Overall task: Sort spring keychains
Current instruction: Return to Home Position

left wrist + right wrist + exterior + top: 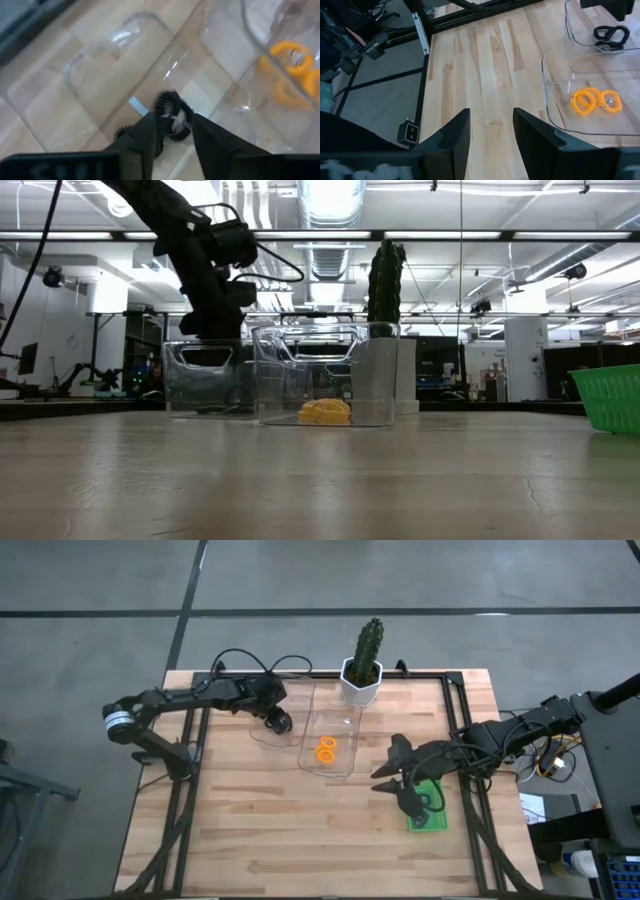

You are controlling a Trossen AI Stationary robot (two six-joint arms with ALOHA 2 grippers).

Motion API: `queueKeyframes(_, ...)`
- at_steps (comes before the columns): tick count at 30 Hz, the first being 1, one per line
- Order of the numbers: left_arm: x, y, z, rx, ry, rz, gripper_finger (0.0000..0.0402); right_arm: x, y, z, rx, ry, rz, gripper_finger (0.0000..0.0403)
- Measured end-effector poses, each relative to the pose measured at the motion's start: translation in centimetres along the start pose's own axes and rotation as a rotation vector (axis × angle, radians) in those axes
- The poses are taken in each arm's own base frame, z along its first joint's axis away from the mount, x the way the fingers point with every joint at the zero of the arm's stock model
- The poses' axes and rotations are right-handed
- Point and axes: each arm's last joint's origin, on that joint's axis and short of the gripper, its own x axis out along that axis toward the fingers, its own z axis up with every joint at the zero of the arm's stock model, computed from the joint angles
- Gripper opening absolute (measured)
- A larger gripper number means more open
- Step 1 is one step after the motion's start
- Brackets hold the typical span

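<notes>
Black spring keychains [170, 102] were lying in the left bin [262, 735], right under my left gripper [175, 131], jaws parted, holding nothing. Orange spring keychains [326, 750] sat in the right bin [345, 720]. Right gripper [491, 117] hovered partly open by the green basket [428, 812]. Sorting looked done to me, so I figured the next move called for lifting clear of the bin wall and heading home.

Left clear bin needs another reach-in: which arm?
Left. The left gripper hangs open over the left bin and its black keychains; the right gripper is by the green basket, past the other bin.
</notes>
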Motion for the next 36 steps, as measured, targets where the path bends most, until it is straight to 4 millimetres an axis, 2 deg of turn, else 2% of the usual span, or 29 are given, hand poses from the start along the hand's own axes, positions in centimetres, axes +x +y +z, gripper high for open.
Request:
queueKeyframes(3,0.4,0.1,-0.6,-0.023,0.024,0.005,0.0144,0.0,0.0,0.0,0.0,-0.004,0.002,0.0144)
queueKeyframes(7,0.3,0.1,-0.7,-0.074,0.023,0.006,0.0154,0.0,0.0,0.1,-0.002,-0.006,0.003,0.0144)
queueKeyframes(13,-1.6,-0.2,0.4,-0.13,-0.043,-0.045,0.0154,-0.2,-0.2,-0.2,-0.027,0.021,-0.013,0.0144)
queueKeyframes(17,-4.1,-0.7,1.6,-0.115,-0.127,-0.129,0.0154,-0.7,-0.4,-0.3,0.023,0.032,-0.02,0.0144)
queueKeyframes(23,-9.5,-1.3,2.3,-0.07,-0.3,-0.212,0.0154,-2.3,-0.5,-0.1,0.001,-0.012,0.005,0.0144)
queueKeyframes(29,-14.8,-1.8,0.6,-0.03,-0.44,-0.292,0.0154,-5.4,-0.9,0.2,-0.028,-0.091,0.051,0.0144)
queueKeyframes(36,-19.6,-2.2,-2.1,0.02,-0.56,-0.41,0.0153,-8.8,-1.6,-0.1,-0.07,-0.151,0.087,0.0144)
